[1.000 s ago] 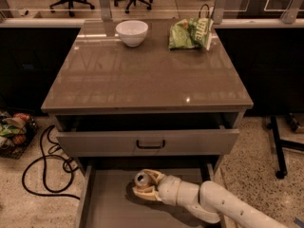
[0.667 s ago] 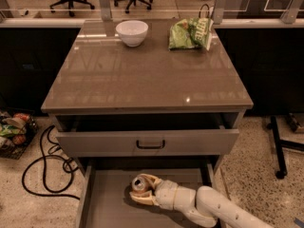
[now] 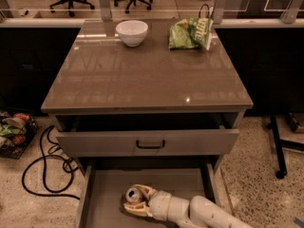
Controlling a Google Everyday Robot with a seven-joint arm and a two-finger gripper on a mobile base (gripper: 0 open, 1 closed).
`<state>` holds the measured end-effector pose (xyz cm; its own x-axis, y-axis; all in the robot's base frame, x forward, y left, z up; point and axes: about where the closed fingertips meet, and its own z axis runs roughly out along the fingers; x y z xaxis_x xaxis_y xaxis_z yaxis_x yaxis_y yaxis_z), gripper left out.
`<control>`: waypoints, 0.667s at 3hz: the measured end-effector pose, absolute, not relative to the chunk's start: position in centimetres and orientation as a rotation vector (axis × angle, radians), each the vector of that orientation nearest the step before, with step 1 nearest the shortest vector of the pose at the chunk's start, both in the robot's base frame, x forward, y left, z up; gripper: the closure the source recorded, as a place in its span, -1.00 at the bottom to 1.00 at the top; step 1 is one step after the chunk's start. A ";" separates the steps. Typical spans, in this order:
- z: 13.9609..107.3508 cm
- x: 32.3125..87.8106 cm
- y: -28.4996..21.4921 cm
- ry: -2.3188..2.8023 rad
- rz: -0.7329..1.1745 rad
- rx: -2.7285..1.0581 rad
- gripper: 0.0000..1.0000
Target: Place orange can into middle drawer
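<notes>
Camera view: grey cabinet (image 3: 142, 75) fills frame centre. The middle drawer (image 3: 107, 189) is pulled open at bottom centre, below the handled drawer (image 3: 95, 142). The arm (image 3: 209, 215) enters from lower right. The gripper (image 3: 136, 202) is inside the middle drawer, fingers closed around the orange can (image 3: 134, 194), just above the drawer floor. White bowl (image 3: 131, 32) and green bag (image 3: 190, 32) sit on the far edge of the cabinet top.

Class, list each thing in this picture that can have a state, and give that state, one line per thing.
orange can: gripped, silver top showing
gripper: shut on the orange can, low inside the middle drawer
middle drawer: pulled open
top drawer: partly open
white bowl: upright on the countertop
green snack bag: lying on the countertop
</notes>
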<state>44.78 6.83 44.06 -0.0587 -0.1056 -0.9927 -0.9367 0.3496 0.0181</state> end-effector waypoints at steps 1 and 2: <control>43.2 43.9 8.0 1.465 0.902 -0.993 1.00; 43.2 43.8 8.1 1.465 0.905 -0.993 0.66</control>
